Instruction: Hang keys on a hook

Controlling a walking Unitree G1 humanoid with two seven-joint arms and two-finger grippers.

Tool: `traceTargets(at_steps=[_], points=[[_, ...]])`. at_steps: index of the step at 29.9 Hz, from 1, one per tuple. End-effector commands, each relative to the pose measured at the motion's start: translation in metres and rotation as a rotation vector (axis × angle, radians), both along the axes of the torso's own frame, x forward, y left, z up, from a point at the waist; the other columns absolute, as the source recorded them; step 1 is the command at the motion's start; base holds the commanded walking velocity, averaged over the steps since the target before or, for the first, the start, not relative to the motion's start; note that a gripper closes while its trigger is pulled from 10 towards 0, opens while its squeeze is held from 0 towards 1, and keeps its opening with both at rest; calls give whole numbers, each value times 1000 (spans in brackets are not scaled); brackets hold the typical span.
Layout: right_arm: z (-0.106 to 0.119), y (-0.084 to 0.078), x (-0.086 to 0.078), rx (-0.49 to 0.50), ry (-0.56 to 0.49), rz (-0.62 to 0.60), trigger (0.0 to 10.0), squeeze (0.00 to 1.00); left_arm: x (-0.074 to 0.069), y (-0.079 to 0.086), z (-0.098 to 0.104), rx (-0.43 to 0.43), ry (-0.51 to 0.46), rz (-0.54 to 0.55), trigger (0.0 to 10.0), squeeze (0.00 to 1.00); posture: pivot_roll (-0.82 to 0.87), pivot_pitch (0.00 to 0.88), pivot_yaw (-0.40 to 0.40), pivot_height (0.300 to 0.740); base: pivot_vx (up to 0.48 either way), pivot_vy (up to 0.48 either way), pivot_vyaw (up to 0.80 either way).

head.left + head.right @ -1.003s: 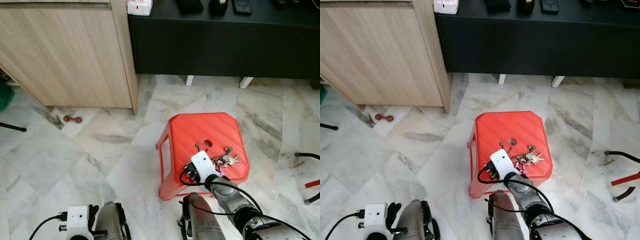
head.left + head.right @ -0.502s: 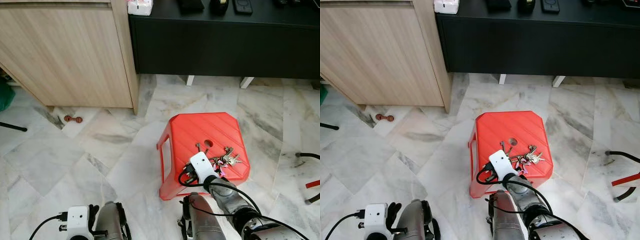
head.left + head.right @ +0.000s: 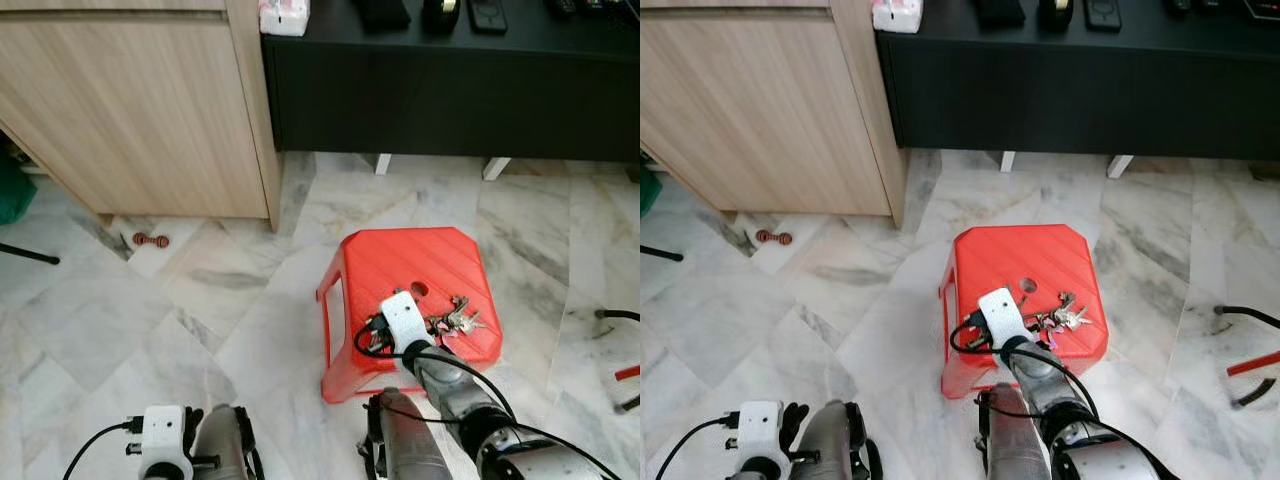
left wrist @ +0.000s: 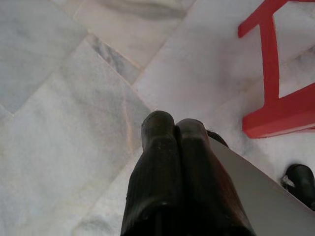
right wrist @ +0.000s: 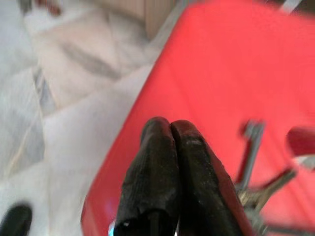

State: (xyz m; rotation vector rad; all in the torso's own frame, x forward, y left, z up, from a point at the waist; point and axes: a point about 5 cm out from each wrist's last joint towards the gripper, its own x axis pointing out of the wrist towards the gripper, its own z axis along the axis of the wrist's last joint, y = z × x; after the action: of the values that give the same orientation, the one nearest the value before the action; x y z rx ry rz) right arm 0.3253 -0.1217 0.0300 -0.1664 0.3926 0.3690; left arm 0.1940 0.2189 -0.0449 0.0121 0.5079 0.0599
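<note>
Keys (image 3: 455,319) lie ungrasped on the red stool (image 3: 410,262). Right gripper (image 5: 170,129) hovers beside them, clenched empty (left gripper (image 4: 170,129) likewise, idle). Pickup and hanging both remain.

One red plastic stool (image 3: 420,270). One bunch of keys (image 3: 455,318) on its top; key count inside the bunch cannot be told. Two grippers: right gripper (image 5: 170,129), left gripper (image 4: 173,124), each with two black fingers pressed together. Two white wrist camera boxes, one per arm (image 3: 403,317) (image 3: 164,432). One light wood cabinet (image 3: 140,110). One black low cabinet (image 3: 450,90), two white feet (image 3: 382,163) (image 3: 494,167) visible under it. One white box (image 3: 283,15) on its top corner. Several dark items further along that top (image 3: 381,11) (image 3: 443,12) (image 3: 488,13), too small to name. One small reddish dumbbell-shaped object (image 3: 150,240) on the floor.
</note>
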Motion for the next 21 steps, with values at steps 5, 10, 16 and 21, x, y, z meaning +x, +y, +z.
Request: traceTargets(at_steps=[5, 10, 16, 21], points=[[2, -9, -1, 98, -30, -69, 0, 0, -48, -12, -43, -10, 350, -32, 10000, 0, 150, 126, -91, 621, 0, 0, 0], [-15, -22, -14, 78, 32, -116, 9412, 0, -42, -12, -43, -5, 366, -25, 10000, 0, 134, 99, -88, 621, 0, 0, 0], [-25, -30, -21, 36, 130, -102, 10000, 1000, -50, -11, -46, -4, 385, -25, 10000, 0, 142, 129, -93, 621, 0, 0, 0], [-19, -30, -13, 16, 139, -105, 10000, 1000, -60, -10, -49, -6, 399, -19, 10000, 0, 156, 157, -92, 621, 0, 0, 0]])
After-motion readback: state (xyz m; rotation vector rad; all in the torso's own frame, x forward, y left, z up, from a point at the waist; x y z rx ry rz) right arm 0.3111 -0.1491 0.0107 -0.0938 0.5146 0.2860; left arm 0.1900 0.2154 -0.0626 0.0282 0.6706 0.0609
